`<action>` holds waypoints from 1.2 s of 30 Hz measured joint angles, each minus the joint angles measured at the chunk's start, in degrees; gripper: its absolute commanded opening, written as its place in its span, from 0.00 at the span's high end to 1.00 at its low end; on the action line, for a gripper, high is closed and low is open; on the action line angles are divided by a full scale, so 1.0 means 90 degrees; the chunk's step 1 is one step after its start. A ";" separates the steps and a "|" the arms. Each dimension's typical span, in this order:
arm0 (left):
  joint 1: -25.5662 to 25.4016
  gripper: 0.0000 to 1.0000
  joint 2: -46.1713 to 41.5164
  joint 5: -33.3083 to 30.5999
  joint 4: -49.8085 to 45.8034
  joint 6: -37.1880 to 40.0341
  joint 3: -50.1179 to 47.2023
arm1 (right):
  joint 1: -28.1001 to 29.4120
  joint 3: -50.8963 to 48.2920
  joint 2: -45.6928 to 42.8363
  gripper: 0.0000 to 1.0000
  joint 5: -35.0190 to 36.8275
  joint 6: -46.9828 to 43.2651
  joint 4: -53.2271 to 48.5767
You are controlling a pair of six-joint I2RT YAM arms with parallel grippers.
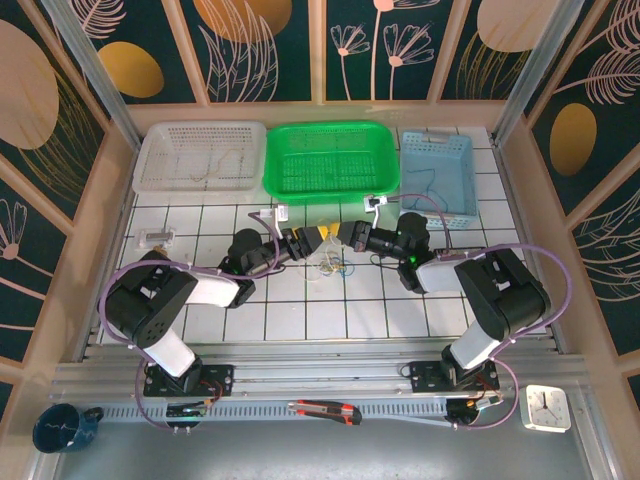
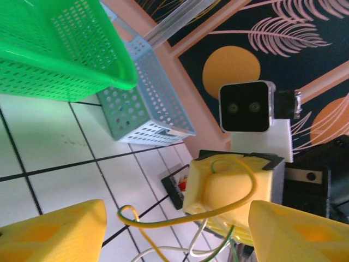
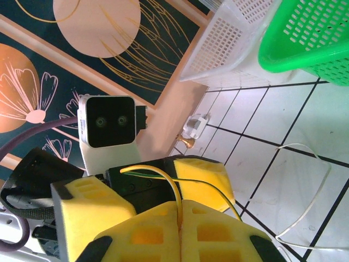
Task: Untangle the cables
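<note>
At mid-table, the cables are seen clumped just below two meeting grippers. A yellow strand is pinched in the closed right gripper, and its loop is straddled by the wide-spread left gripper. Should the strand be pulled before it is caught by the left, the knot could be tightened or the clump dragged.

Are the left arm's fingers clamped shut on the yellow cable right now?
No, the left fingers stand wide apart, and the yellow cable loops through the gap between them unpinched.
</note>
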 measured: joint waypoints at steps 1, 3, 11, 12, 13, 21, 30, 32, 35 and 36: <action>0.0000 0.31 0.0012 -0.0002 0.0046 -0.0051 0.0000 | 0.0000 -0.0002 0.0000 1.00 0.0000 0.0027 0.0027; 0.0000 0.34 0.0027 -0.0015 0.0085 -0.0117 0.0000 | 0.0000 -0.0002 0.0000 1.00 -0.0002 0.0068 0.0075; 0.0000 0.49 0.0126 -0.0313 -0.0046 -0.0073 0.0046 | 0.0000 -0.0046 0.0000 1.00 -0.0024 0.0117 0.0138; 0.0000 0.49 0.0160 -0.0357 -0.0085 -0.0053 0.0070 | 0.0000 -0.0049 0.0000 1.00 -0.0024 0.0121 0.0138; 0.0000 0.49 0.0211 -0.0393 -0.0112 -0.0012 0.0109 | 0.0000 -0.0049 0.0000 1.00 -0.0024 0.0134 0.0138; 0.0000 0.59 0.0481 -0.0685 -0.0245 0.0185 0.0510 | 0.0000 -0.0090 0.0000 1.00 -0.0027 0.0160 0.0143; 0.0000 1.00 0.0605 -0.0950 -0.0279 0.0491 0.0743 | 0.0000 -0.0214 0.0000 1.00 -0.0024 0.0160 0.0187; 0.0000 1.00 0.0559 -0.1008 -0.0364 0.0525 0.0741 | 0.0000 -0.0216 0.0000 1.00 -0.0024 0.0158 0.0189; 0.0000 1.00 0.0272 -0.1083 -0.0590 0.0602 0.0741 | 0.0000 -0.0216 0.0000 0.99 -0.0019 0.0148 0.0187; 0.0000 1.00 0.0117 -0.1100 -0.0675 0.0631 0.0743 | 0.0000 -0.0216 0.0000 0.95 -0.0019 0.0134 0.0187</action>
